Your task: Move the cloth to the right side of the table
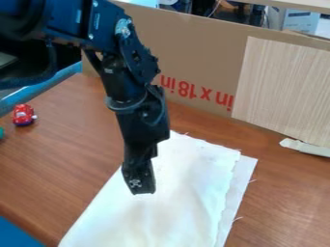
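White cloth (187, 207): on the counter (71, 159), grasping step likely
Claw (139, 185): over cloth, cannot tell how wide
Right of cloth: likely drag target once pinched

Cloth (187, 193): white woven fabric, matt, edges frayed. Table (71, 159): brown wood grain, smooth, slight sheen. Upright panel (283, 87): pale wood grain, matt. Barrier (193, 53): brown cardboard, matt. Toy car (24, 115): glossy red plastic look.
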You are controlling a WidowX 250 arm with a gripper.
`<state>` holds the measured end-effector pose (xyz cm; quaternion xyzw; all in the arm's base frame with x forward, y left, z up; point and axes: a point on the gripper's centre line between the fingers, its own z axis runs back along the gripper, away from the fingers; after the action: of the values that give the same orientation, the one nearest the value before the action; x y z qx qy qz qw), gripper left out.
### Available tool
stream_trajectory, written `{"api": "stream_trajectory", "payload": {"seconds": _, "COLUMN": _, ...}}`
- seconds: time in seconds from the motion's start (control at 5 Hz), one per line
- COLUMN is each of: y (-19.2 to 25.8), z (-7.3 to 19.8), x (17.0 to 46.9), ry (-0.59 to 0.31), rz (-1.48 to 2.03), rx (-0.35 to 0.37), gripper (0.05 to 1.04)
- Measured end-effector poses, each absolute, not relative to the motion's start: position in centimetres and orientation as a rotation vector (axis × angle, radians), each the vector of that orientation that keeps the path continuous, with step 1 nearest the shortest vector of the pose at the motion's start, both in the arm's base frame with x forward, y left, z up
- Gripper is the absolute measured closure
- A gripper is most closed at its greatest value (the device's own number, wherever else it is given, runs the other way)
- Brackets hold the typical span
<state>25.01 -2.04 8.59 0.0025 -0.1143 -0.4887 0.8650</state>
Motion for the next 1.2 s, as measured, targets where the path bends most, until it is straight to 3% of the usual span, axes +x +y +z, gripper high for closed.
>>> {"api": "stream_trajectory", "payload": {"seconds": 0.2, "y": -2.0, "z": 7.9, "x": 25.0, "ry": -0.222, "rz": -1.024, "rx": -0.003, "gripper": 0.083}}
{"api": "stream_trajectory", "payload": {"seconds": 0.4, "y": -1.7, "z": 3.7, "x": 25.9, "ry": -0.177, "rz": -1.077, "rx": 0.004, "gripper": 0.083}}
{"api": "stream_trajectory", "payload": {"seconds": 0.6, "y": -2.3, "z": 1.5, "x": 26.5, "ry": -0.207, "rz": -1.161, "rx": 0.04, "gripper": 0.083}}
{"api": "stream_trajectory", "payload": {"seconds": 1.2, "y": -2.0, "z": 0.3, "x": 30.4, "ry": -0.23, "rz": -1.154, "rx": 0.038, "gripper": 0.082}}
